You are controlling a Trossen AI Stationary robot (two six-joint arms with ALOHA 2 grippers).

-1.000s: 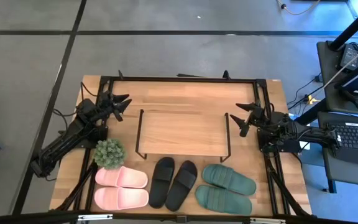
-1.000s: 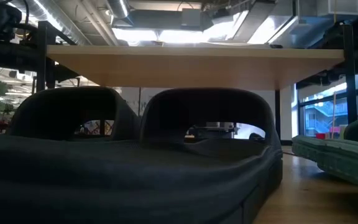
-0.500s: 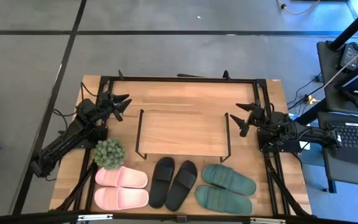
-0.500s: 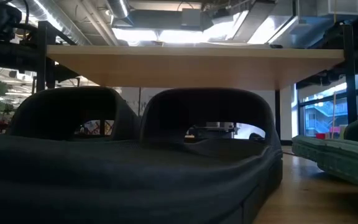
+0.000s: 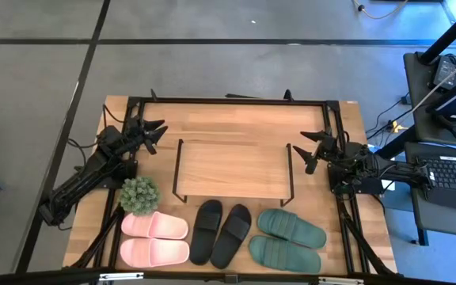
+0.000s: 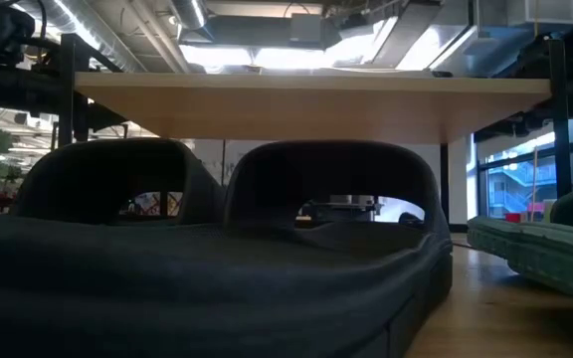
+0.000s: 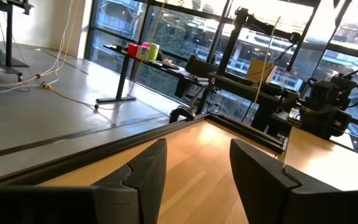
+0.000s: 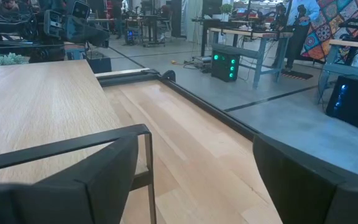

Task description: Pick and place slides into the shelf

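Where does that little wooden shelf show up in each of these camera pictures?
High view: shelf mid-table, between both arms.
Low view: its board spans the top, behind the black slides.
Left wrist view: board at the right edge.
Right wrist view: board and wire leg, near left.
Shared landmark: small plant.

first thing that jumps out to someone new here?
The three pairs of slides lined up along the table's near edge: pink on the left, black in the middle, dark green on the right. Behind them stands the shelf, nothing on its top board. The left hand and right hand flank it, both open and empty.
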